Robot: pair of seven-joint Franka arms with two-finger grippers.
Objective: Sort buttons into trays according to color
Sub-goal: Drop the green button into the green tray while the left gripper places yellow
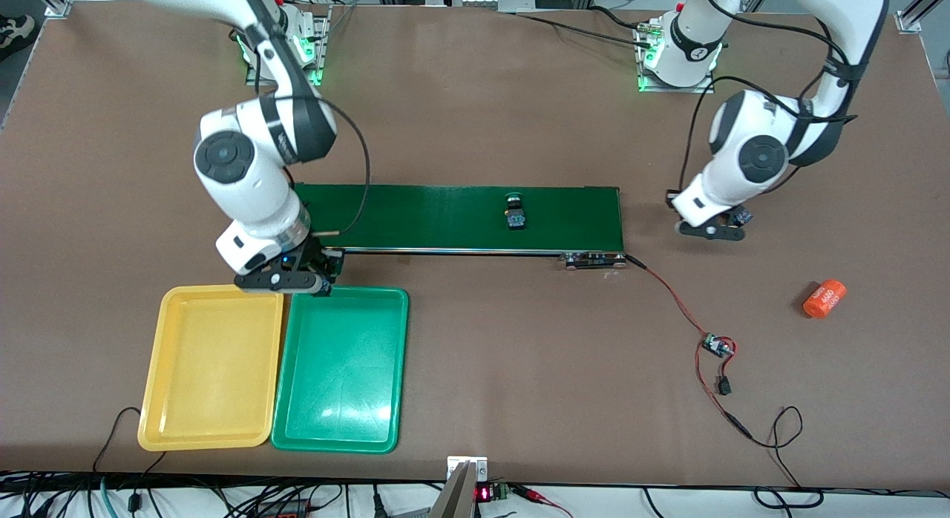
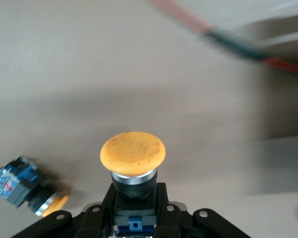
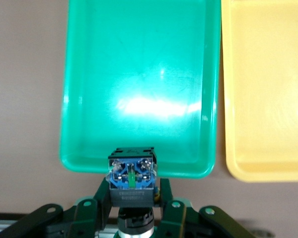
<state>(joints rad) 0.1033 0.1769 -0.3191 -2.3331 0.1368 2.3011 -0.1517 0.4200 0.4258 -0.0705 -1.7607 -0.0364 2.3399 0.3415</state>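
I have the right gripper [image 1: 315,274] clamped on a button [image 3: 131,174], hanging over the green tray's [image 1: 341,369] rim beside the yellow tray [image 1: 211,369]. My left gripper [image 1: 724,225] grips a yellow-capped button [image 2: 132,157] above bare table. What looks like a third button [image 1: 515,211] lies on the conveyor belt [image 1: 445,217].

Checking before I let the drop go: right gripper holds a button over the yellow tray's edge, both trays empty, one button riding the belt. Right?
One thing is wrong: the right gripper holds its button at the edge of the green tray, not the yellow tray, as the right wrist view shows. Both trays are empty, and another button does lie on the belt.
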